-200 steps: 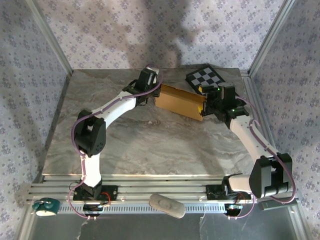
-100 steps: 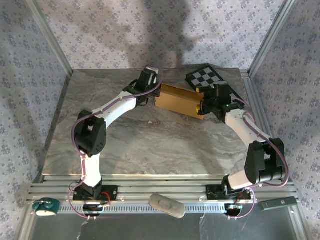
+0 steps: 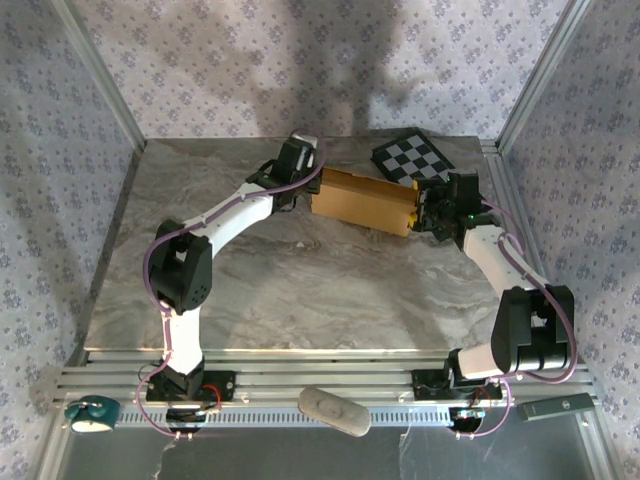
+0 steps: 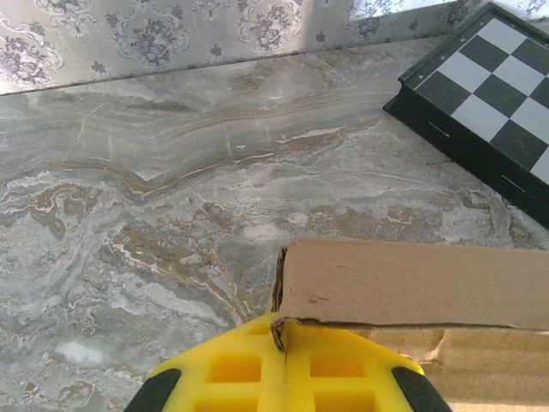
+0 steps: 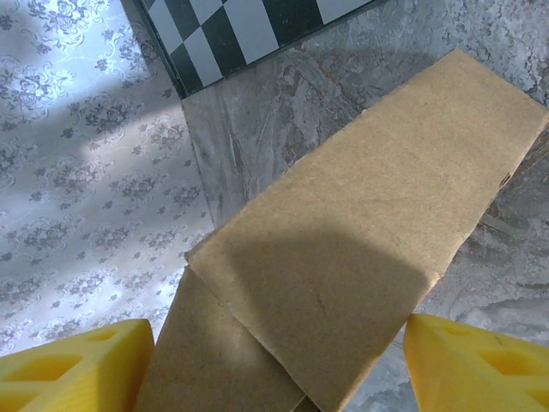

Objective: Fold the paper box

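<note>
While checkerboard (image 3: 412, 157) sat just beyond the paper box (image 3: 365, 200), left gripper (image 4: 284, 333) pinched its corner. Right gripper (image 5: 279, 360) straddled it, jaws apart; nearside table (image 3: 300, 280) lay open.

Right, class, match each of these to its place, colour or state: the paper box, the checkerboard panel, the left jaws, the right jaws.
1. paper box
2. checkerboard panel
3. left jaws
4. right jaws

A. spread apart, cardboard between them
B. tan, lying between the two arms
C. pinched shut on a cardboard edge
D. black and white, far right of the table

Pairs: 1-B, 2-D, 3-C, 4-A
</note>
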`<act>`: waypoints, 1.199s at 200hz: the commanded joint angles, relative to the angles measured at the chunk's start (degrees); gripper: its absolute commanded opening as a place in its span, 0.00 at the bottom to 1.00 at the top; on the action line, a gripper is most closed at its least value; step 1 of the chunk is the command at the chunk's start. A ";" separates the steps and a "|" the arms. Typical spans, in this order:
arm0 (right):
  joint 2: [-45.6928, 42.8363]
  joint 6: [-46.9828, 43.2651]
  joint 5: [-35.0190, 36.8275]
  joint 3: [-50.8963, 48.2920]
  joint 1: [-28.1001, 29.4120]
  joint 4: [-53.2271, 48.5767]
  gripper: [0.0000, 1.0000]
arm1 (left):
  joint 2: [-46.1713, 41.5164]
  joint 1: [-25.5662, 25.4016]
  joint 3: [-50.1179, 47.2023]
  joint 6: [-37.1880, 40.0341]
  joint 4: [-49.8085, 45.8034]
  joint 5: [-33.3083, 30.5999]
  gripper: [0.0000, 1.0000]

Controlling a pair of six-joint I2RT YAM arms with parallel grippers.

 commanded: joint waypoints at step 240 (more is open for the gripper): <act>0.82 -2.75 -0.71 -0.89 -0.82 0.11 0.66 | -4.41 -0.94 -6.36 1.35 -6.32 10.63 0.86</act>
